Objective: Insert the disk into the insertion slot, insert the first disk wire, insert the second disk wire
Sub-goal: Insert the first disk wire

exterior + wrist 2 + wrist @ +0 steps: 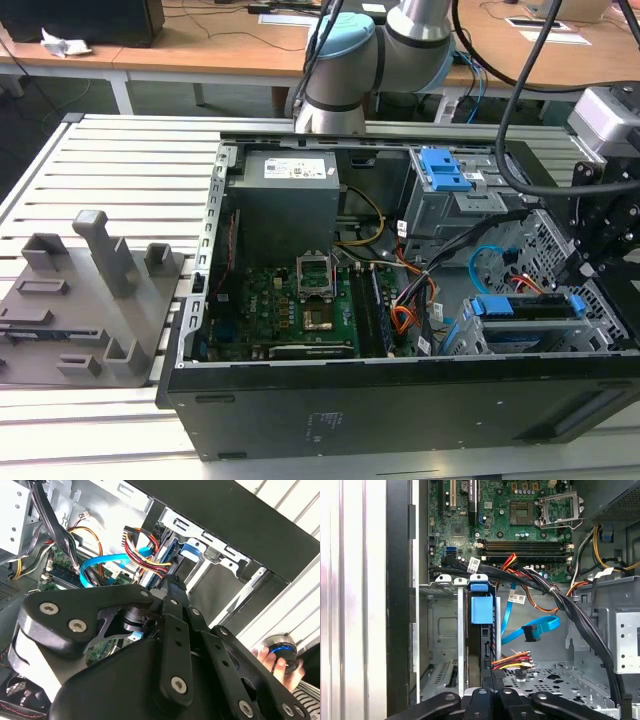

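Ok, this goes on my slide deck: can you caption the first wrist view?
Disk sits in its cage; the red-orange wires end beside the gripper, and the blue cable has its plug hanging free.

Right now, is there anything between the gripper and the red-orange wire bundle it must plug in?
Nothing visible. In the first wrist view the plug end of the first disk wire lies right beside the gripper, near the disk in the insertion slot. The second disk wire hangs apart from both.
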Tool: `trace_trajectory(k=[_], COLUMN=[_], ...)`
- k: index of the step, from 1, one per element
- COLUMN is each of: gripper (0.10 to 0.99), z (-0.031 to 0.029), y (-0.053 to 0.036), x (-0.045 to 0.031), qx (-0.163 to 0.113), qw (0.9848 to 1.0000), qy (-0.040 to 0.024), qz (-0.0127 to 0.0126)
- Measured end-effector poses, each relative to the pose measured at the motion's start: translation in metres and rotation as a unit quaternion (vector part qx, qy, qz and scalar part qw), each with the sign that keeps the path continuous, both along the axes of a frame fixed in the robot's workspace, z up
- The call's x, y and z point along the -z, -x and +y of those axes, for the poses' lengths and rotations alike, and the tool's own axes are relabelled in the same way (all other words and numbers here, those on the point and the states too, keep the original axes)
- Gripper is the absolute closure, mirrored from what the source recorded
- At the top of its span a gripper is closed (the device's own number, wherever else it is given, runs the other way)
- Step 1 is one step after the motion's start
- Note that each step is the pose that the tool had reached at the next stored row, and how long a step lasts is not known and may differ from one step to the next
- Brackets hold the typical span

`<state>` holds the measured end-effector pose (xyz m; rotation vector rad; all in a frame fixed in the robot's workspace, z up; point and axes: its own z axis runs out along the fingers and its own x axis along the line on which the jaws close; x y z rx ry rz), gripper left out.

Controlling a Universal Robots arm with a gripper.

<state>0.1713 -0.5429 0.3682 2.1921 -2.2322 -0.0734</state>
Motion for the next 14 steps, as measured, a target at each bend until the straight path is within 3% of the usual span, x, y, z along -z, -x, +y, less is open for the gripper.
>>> trace_trajectory(k=[2,4,7,14], gripper=[0.976,0.976,0.976,0.976], z=[0.0,0.0,0.0,0.0], y=[0.0025,0.016,0.0231,0.028], x=[-0.0002,0.0,0.0001,0.0041], qx=[0.0,0.0,0.0,0.0], qw=[1.0,1.0,1.0,1.0], qy=[0.0002,0.0,0.0,0.0001], qz=[0.0,0.0,0.0,0.0])
